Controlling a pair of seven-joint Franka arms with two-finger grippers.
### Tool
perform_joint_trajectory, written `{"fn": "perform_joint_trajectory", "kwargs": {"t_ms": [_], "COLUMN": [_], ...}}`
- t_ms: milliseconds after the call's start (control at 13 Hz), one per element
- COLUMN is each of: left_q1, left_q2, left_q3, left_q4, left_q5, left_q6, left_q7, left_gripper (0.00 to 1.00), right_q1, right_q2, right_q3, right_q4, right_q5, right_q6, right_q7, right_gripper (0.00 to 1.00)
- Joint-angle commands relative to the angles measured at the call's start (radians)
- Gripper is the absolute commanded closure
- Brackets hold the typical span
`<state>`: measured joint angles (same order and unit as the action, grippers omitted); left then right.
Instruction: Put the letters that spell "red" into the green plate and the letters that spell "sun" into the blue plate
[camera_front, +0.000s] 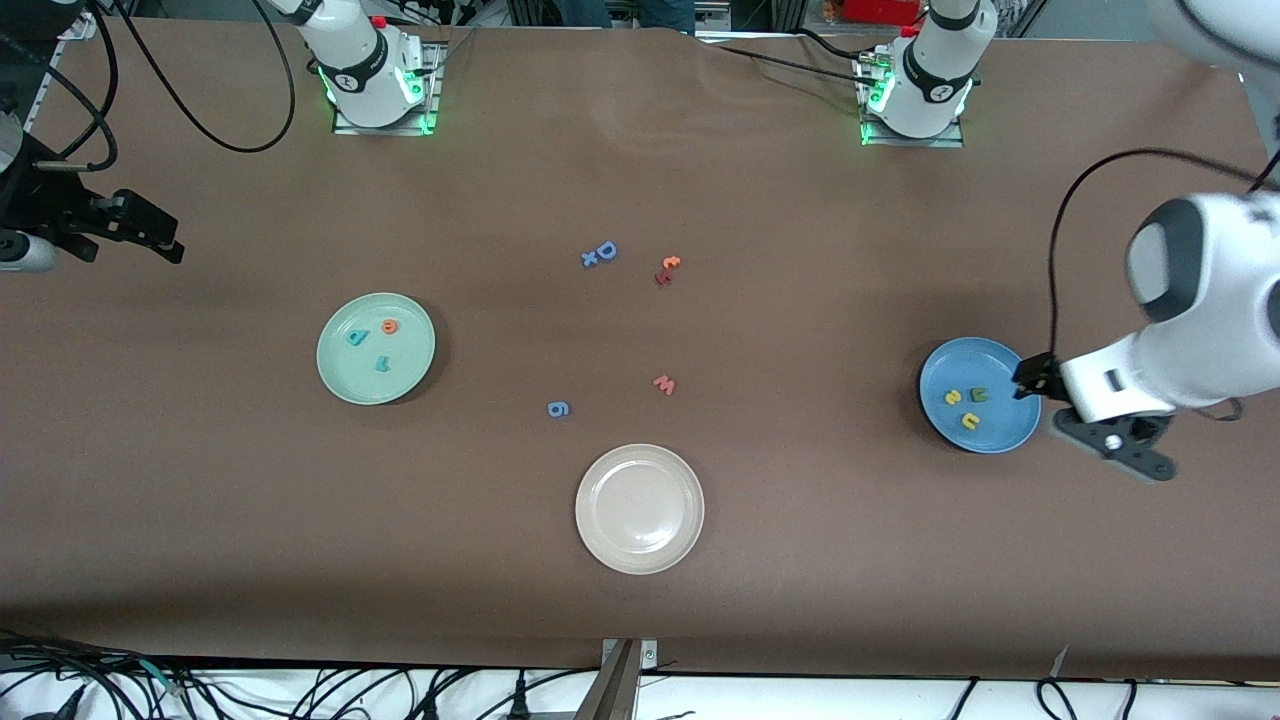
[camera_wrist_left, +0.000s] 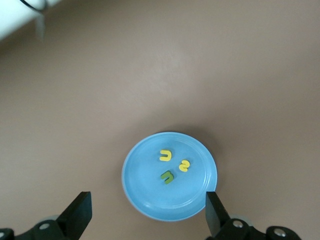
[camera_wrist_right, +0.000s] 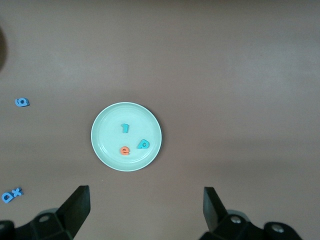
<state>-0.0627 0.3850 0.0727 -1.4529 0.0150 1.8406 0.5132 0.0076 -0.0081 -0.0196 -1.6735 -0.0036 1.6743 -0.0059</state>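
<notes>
Left gripper (camera_wrist_left: 145, 217) hung spread and empty over the blue plate (camera_front: 1000, 435) by the left arm's end of the bench, where the yellow "s" (camera_front: 953, 398), yellow "u" (camera_front: 970, 421) and green "n" (camera_front: 979, 394) lay. Right gripper (camera_wrist_right: 145, 215), also spread, waited up over the right arm's end of the bench; the green plate (camera_front: 345, 375) held the teal "r" (camera_front: 382, 364), orange "e" (camera_front: 389, 326) and teal "d" (camera_front: 356, 337). Judged risk: a low retreat could clip the blue plate's rim and spill letters.

Brown table (camera_front: 800, 560): green plate (camera_front: 340, 375), blue plate (camera_front: 1005, 440), beige plate (camera_front: 640, 560), scattered letters (camera_front: 663, 385)
</notes>
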Motion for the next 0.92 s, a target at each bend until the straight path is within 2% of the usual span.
{"fn": "perform_joint_trajectory", "kwargs": {"t_ms": [0,230,461,614,691,844], "left_q1": [-0.003,-0.008,-0.008,-0.006,-0.006,-0.009], "left_q2": [-0.024,-0.058,-0.06,-0.06,-0.06,-0.06], "left_q3": [-0.019,-0.025,-0.045,-0.039,-0.036,-0.042], "left_q4": [0.058,0.08,0.085,0.085,0.085,0.085], "left_q5": [-0.032,-0.04,-0.04,-0.041,-0.041,-0.038], "left_q6": [-0.049,-0.05,-0.052,-0.055,-0.055,-0.092], "left_q7": [0.011,0.01,-0.028,-0.048,-0.082,-0.282], "left_gripper": [0.0,0.0,0.0,0.0,0.0,0.0], "right_q1": [0.011,0.002,-0.037,-0.037,-0.037,-0.038], "right_q2": [0.04,0.017,0.002,-0.003,-0.001,0.005], "right_q3": [-0.01,-0.008,0.029,0.032,0.032,0.026], "right_q4": [0.066,0.032,-0.001,-0.003,-0.002,0.006], "right_q5": [-0.001,0.001,0.001,-0.001,-0.001,0.002], "right_q6": [-0.05,-0.028,0.024,0.022,0.015,0.012], "right_q7": [-0.013,-0.006,-0.006,-0.006,-0.008,-0.014], "right_gripper": [0.0,0.0,0.0,0.0,0.0,0.0]}}
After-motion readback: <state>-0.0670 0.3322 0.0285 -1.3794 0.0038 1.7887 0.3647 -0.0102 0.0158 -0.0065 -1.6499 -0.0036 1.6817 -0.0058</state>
